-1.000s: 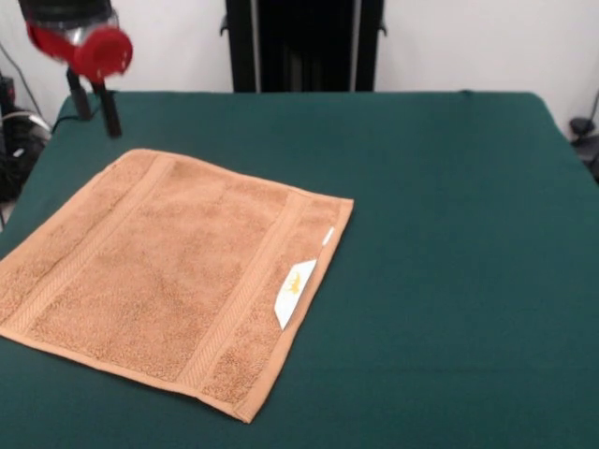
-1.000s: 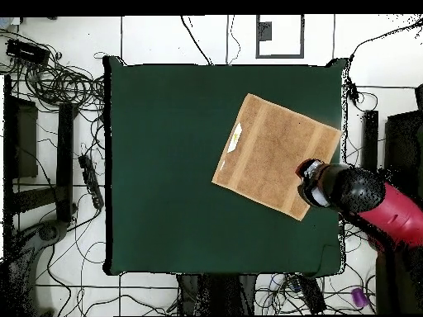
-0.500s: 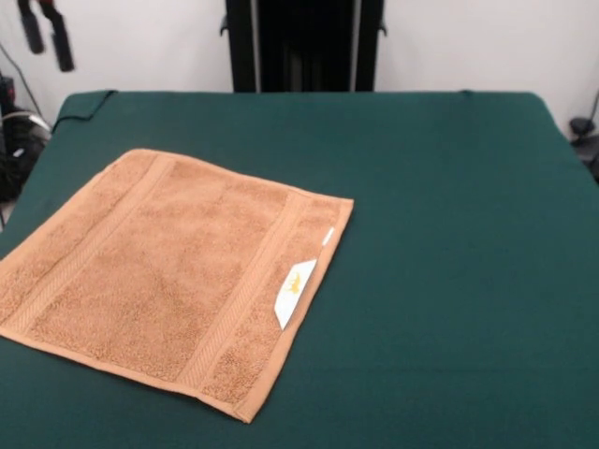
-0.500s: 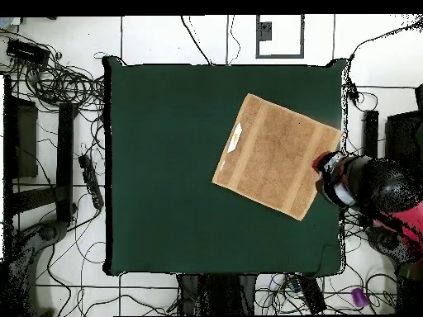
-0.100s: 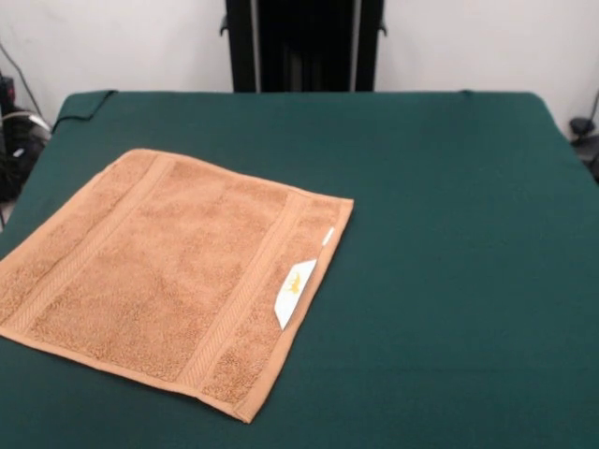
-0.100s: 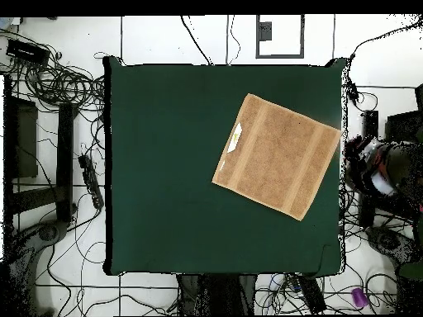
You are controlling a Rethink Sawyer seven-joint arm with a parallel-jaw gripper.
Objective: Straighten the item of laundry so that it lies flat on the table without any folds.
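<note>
Your towel [image 5: 168, 276] already lies spread flat with no fold showing at the near left of the table [image 5: 449, 234], label [image 5: 294, 292] on its right edge, so judge the straightening finished; the claw is out of view.

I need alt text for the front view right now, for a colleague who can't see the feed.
A square orange-tan terry towel lies spread flat, with no folds showing, on the left part of a dark green table, turned at an angle to the table's edges. A white label with a yellow mark sits at its right edge. No gripper shows in this view.
</note>
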